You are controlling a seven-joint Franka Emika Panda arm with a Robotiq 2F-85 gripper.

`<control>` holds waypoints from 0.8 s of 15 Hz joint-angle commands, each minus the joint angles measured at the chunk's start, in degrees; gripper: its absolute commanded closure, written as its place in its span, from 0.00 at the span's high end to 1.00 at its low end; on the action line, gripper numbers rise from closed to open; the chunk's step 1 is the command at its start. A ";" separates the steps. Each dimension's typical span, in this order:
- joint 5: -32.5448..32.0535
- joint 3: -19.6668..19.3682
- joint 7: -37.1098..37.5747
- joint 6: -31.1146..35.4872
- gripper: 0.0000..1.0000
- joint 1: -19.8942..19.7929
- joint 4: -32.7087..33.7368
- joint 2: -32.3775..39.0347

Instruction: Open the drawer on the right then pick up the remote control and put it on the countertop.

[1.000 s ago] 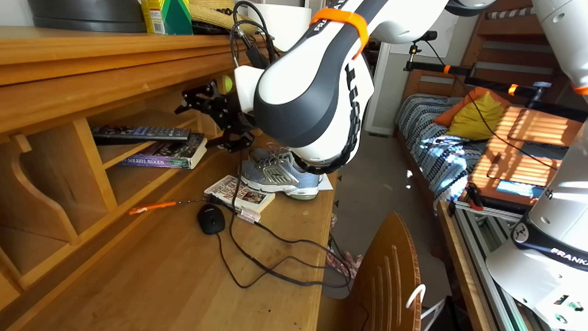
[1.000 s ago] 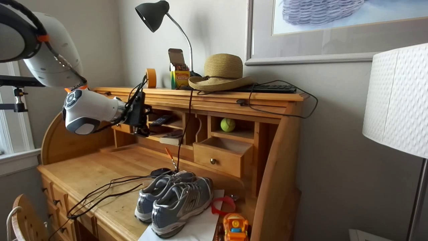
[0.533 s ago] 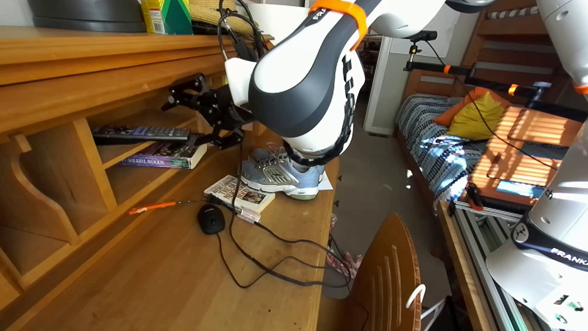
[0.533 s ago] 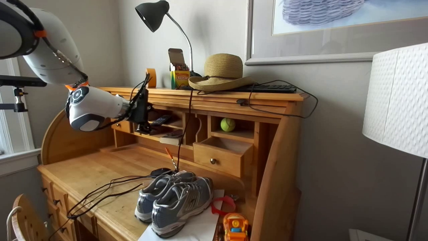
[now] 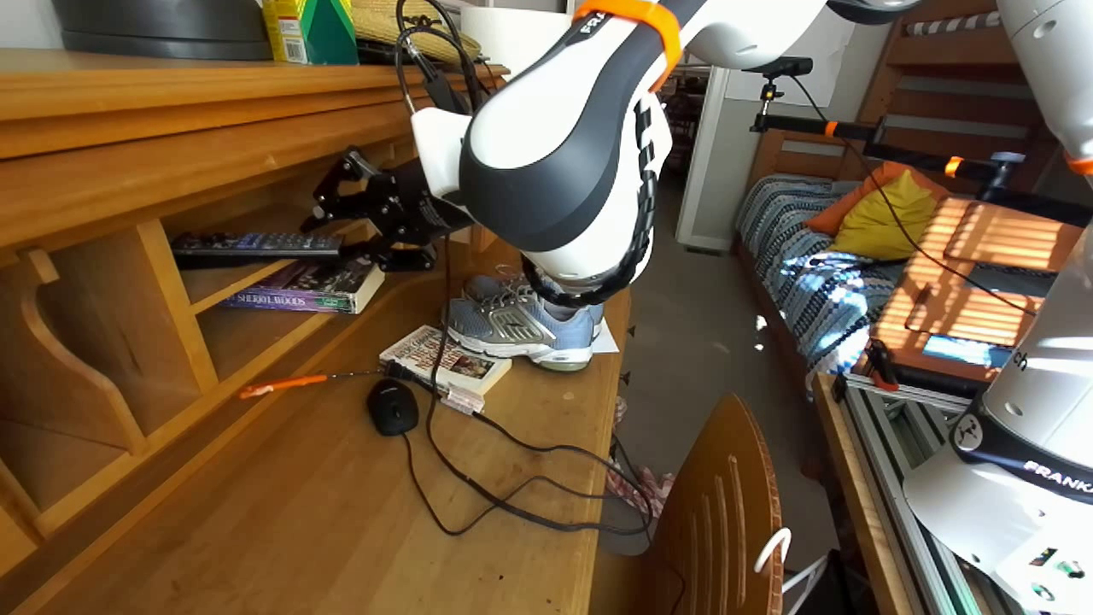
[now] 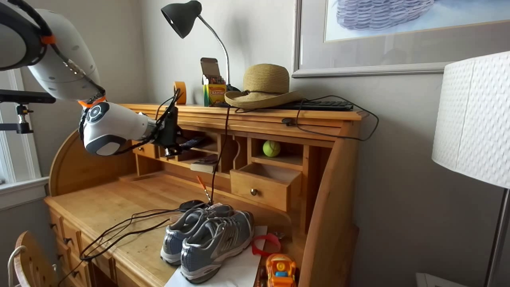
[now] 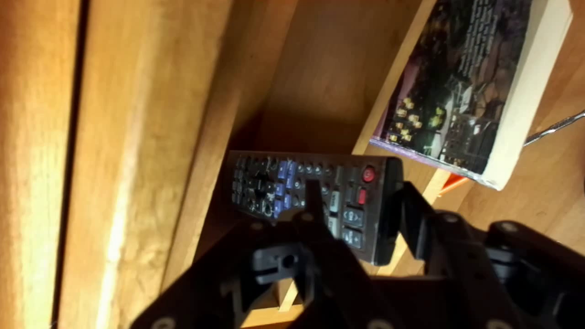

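The gripper (image 7: pixel 361 196) has its fingers (image 7: pixel 416 224) parted, the near end of the remote control (image 7: pixel 297 177) between them; any contact is unclear.

remote (image 7: pixel 297 176) looked matt plastic | countertop (image 5: pixel 324 521) was smooth wood | hat (image 6: pixel 266 81) was rough straw | lampshade (image 6: pixel 474 119) looked rough | shoes (image 6: pixel 215 247) had mesh cloth

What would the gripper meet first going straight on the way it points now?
Most likely the remote: in the wrist view its end shows between the tips of the open gripper. Depth is unclear; a tip may touch it.
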 commanded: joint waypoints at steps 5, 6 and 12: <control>-0.43 0.18 -2.22 0.11 0.06 0.00 -0.78 -0.58; -0.48 0.40 -2.23 0.70 0.07 0.00 -1.42 -0.67; -1.38 3.30 -0.58 12.78 0.07 0.20 -8.79 -4.26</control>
